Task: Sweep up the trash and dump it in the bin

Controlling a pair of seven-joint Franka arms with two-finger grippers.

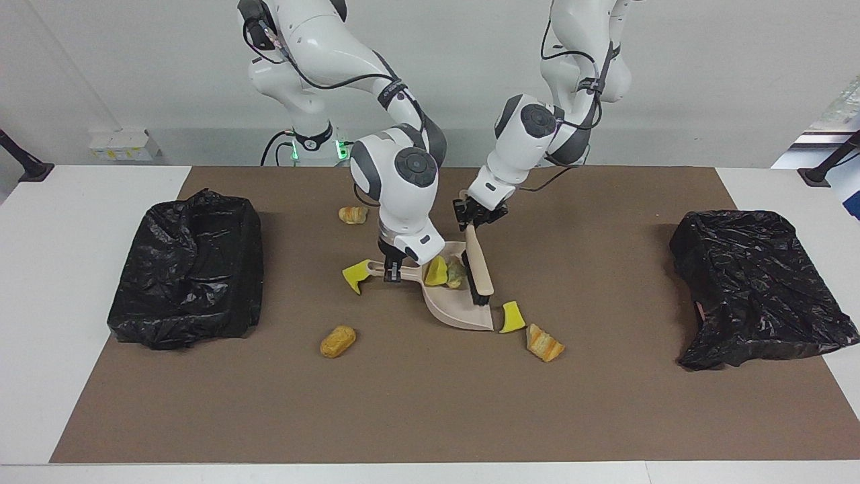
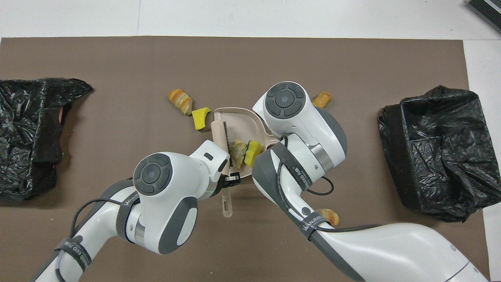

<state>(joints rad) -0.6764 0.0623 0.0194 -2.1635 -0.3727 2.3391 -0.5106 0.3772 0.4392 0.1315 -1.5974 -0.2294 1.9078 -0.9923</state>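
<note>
White tabletop (image 1: 80,222), covered across its middle by brown mat (image 1: 430,403). Plain pale wall (image 1: 134,67), evenly lit. White socket box (image 1: 121,144) at wall foot, toward right arm's end. Black clamp stands (image 1: 23,161) at both tabletop ends. Dark slatted item (image 2: 485,11) at corner, off tabletop, toward right arm's end.

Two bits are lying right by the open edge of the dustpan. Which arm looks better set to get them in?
The left arm, I'd guess. Its hand holds the brush, whose bristles sit at the dustpan mouth beside the yellow chunk and bread piece. The right hand is busy holding the dustpan's handle.
</note>
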